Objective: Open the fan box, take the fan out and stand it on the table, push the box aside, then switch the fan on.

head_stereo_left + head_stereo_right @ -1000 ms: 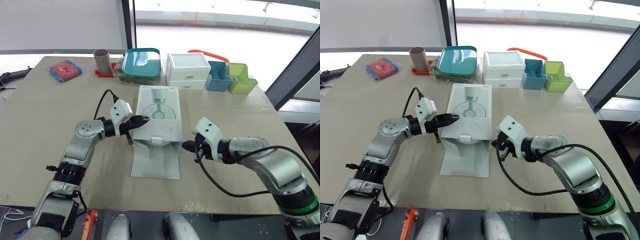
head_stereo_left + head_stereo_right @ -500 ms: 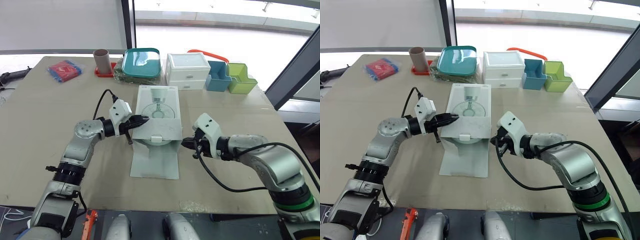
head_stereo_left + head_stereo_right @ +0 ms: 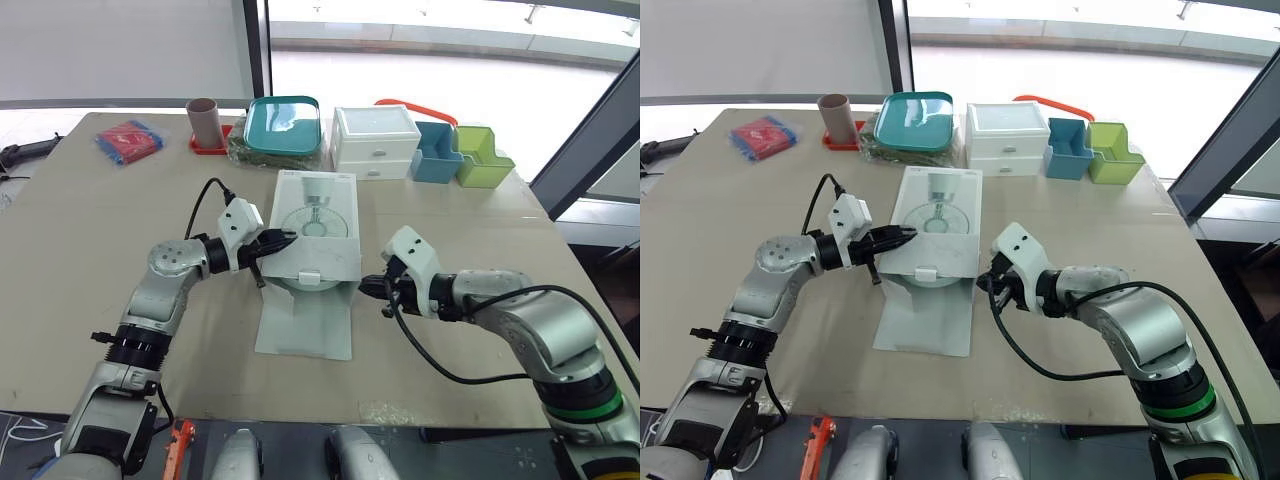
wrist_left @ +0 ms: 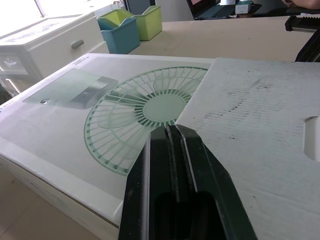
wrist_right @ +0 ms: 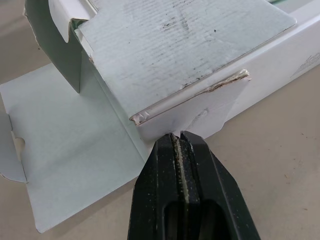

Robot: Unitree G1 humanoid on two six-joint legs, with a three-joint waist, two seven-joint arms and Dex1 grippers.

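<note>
We're looking down over the table (image 3: 80, 220), and the fan box (image 3: 318, 215) lies flat in the middle of it, printed fan picture facing up, its near end turned towards us. That end is open: one long flap (image 3: 305, 325) is spread out on the tabletop, and a second flap (image 3: 318, 262) is folded back over the lid, bare card showing. The left gripper (image 3: 290, 240) is at the box's left edge, resting on top; from its wrist we see its fingers (image 4: 192, 165) pressed together right at the corner of that folded-back flap, though we can't tell whether any card is nipped between them. The right gripper (image 3: 366, 285) is at the near right corner, fingers (image 5: 205, 180) likewise closed together, tip up against the small side tab (image 5: 200, 112); here too we can't say if it has hold of the tab or merely touches it. So where does that leave us? We'd call the opening step nearly done, with the mouth of the box exposed and both arms working the flaps. The fan itself is not out; we judge it is inside the box, since nothing stands on the table beside it. Everything else is ahead: drawing the fan out, standing it upright, pushing the box aside, and switching the fan on. There is bare table on either side of the box, while the white drawer unit (image 3: 375, 140) sits just beyond its far end.
</note>
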